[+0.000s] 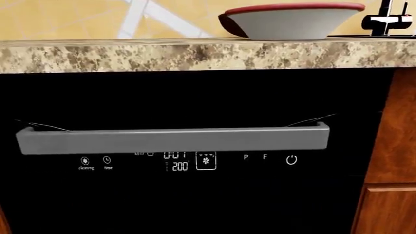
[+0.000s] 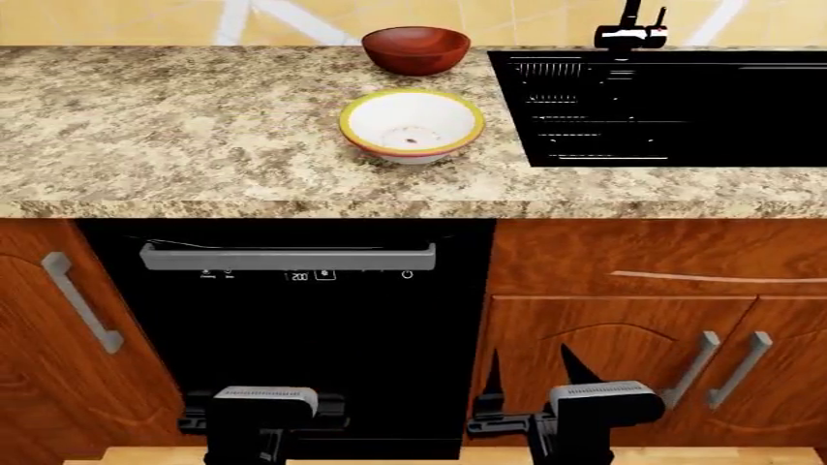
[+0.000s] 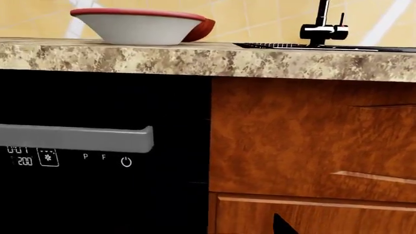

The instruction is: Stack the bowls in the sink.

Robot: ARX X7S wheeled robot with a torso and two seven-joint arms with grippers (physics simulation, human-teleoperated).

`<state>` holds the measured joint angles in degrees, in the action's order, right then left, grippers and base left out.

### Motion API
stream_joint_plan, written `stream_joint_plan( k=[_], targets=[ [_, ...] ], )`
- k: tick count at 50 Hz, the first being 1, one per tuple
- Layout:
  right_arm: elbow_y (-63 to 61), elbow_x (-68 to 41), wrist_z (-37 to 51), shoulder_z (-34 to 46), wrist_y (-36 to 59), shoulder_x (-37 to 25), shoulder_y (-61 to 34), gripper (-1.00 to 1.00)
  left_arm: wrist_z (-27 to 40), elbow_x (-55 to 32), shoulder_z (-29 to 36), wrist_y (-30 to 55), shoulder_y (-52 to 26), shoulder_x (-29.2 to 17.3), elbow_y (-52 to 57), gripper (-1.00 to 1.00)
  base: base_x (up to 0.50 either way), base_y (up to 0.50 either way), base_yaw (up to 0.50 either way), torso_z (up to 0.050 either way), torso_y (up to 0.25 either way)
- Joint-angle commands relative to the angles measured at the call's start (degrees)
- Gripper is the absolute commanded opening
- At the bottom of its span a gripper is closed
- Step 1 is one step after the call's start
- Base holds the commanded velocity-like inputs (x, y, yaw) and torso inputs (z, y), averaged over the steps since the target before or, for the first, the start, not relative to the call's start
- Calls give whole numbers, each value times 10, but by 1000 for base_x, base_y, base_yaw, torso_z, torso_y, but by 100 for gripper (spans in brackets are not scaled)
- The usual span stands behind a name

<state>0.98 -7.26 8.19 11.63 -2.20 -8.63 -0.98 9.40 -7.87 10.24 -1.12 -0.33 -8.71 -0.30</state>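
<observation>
So nothing's been picked up yet: both bowls, white bowl [image 2: 413,125] and wood bowl [image 2: 416,49], are parked on the worktop [image 2: 181,126] beside the sink [image 2: 672,102], with the left end effector [image 2: 262,418] unreadable and the right end effector [image 2: 533,373] spread, both held low.

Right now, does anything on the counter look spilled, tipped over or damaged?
Nothing stands out. The white bowl and the wooden bowl both stand upright on the countertop, apart from each other, left of the sink. No spill or damage is visible.
</observation>
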Motion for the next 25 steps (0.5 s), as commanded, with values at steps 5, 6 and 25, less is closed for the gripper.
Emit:
stream_joint_plan(
  k=[5,6,25],
  targets=[
    [-35,1,32,-6,36,-7,5,100,5,-12,3,4,-2,-3,2,100,0,0,0,0,0],
    [-61,4,38,-8,53,-13,10,100,6,-13,3,7,-2,-4,6,100,0,0,0,0,0],
    [-595,-575,420,-312,741,-273,-312,100,285,-622,-309,717,-350,-229,500,100,0,0,0,0,0]
  ],
)
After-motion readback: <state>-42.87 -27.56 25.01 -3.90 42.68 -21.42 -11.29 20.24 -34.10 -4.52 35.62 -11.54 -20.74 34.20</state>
